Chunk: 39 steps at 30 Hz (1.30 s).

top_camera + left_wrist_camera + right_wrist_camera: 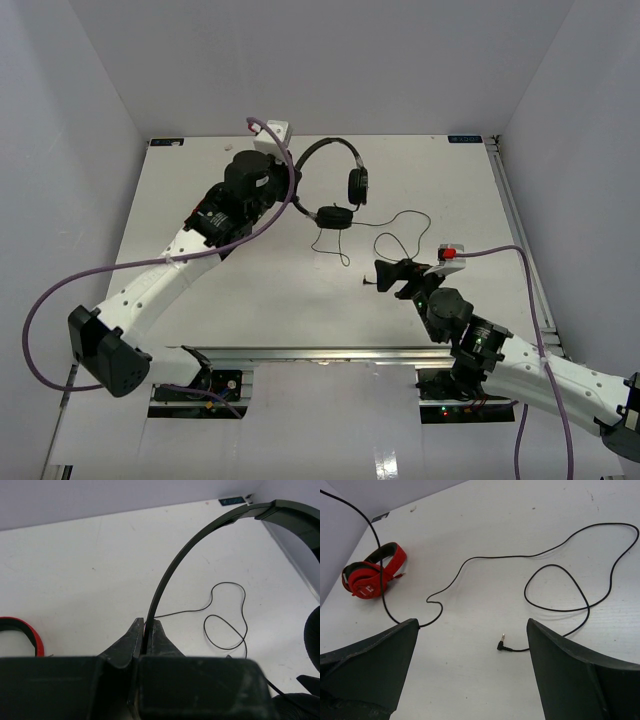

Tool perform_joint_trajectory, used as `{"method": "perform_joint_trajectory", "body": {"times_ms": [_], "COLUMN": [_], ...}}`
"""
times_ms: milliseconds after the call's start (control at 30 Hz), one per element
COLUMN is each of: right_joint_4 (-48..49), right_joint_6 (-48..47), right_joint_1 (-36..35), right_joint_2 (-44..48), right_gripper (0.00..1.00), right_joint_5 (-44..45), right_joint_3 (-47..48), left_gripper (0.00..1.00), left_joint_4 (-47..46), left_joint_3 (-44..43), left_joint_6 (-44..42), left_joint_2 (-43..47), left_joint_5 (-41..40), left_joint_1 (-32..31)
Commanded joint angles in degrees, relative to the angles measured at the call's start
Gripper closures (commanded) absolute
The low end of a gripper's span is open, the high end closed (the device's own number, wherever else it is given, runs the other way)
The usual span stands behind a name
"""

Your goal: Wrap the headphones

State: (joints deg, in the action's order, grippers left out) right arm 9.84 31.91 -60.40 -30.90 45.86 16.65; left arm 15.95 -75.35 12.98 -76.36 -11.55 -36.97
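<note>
The left end effector [145, 639] is closed narrow on the thin headband of the headphones [357, 186]. It pinches the band near its one end, so the band rises out of the jaws in an arc. I think this grip is there to fix the headphones in one place, so that the loose cable [485, 557] can be wound around them by the other arm. The headphones are at the far middle of the counter [450, 190], with both earcups close together on the right side of the band. The cable runs from them in loose loops toward the near right.

The right end effector [472, 630] is opened wide and holds nothing. The plug [501, 645] lies on the counter between its two fingers, not touched, which looks like a preparation to pick up the cable end.

The left arm is stretched far and diagonally across the counter. The right arm is folded and low, near its base. Red headphones [367, 575] lie apart from all this.
</note>
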Motion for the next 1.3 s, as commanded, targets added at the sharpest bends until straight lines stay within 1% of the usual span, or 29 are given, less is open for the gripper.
{"method": "perform_joint_trajectory", "body": {"times_ms": [0,133,233,300,400,600,767,833,1000,1100,1167,1267], "right_joint_4": [6.63,7.14,8.60,11.07,16.77,22.93,28.57,29.85,31.19,32.44,35.15,37.76], "right_joint_6": [-2.48,-3.29,-4.92,-7.71,-10.45,-13.09,-15.02,-15.41,-16.35,-17.33,-17.89,-19.10], "right_joint_1": [0.02,0.02,0.02,0.02,0.01,-0.05,0.00,0.01,-0.06,0.02,0.02,-0.06], "right_joint_2": [2.59,1.69,0.87,0.92,1.54,3.00,2.79,1.84,-1.45,-3.67,-5.56,-7.42], "right_gripper": [0.05,0.05,0.05,0.05,0.04,0.03,0.03,0.02,0.02,0.01,0.00,0.06], "right_joint_5": [-0.88,-1.75,-5.00,-8.11,-15.66,-23.91,-29.77,-30.88,-30.34,-30.37,-31.03,-33.52], "right_joint_3": [-1.54,-1.33,-0.84,-1.65,-3.55,-5.93,-7.87,-8.30,-8.23,-8.28,-8.86,-9.42], "left_gripper": [1.00,1.00,1.00,1.00,1.00,1.00,1.00,1.00,1.00,1.00,1.00,1.00], "left_joint_4": [-2.60,-3.02,-2.86,-2.61,-1.86,-0.67,-1.35,-1.87,-5.16,-6.72,-7.62,-9.19], "left_joint_3": [3.31,3.97,3.73,3.39,2.32,2.55,3.59,4.41,7.31,8.57,9.43,10.27], "left_joint_6": [-1.27,-0.65,0.57,1.54,3.54,5.22,6.74,7.89,11.44,13.21,14.81,16.39], "left_joint_2": [4.21,6.52,7.51,7.95,8.15,8.18,8.84,9.27,10.13,10.68,11.03,11.39], "left_joint_5": [3.50,9.05,15.08,18.03,21.90,22.75,25.36,26.53,32.05,33.69,34.74,36.84], "left_joint_1": [0.14,0.14,0.23,0.15,0.15,0.22,0.17,0.15,0.14,0.14,0.22,0.15]}}
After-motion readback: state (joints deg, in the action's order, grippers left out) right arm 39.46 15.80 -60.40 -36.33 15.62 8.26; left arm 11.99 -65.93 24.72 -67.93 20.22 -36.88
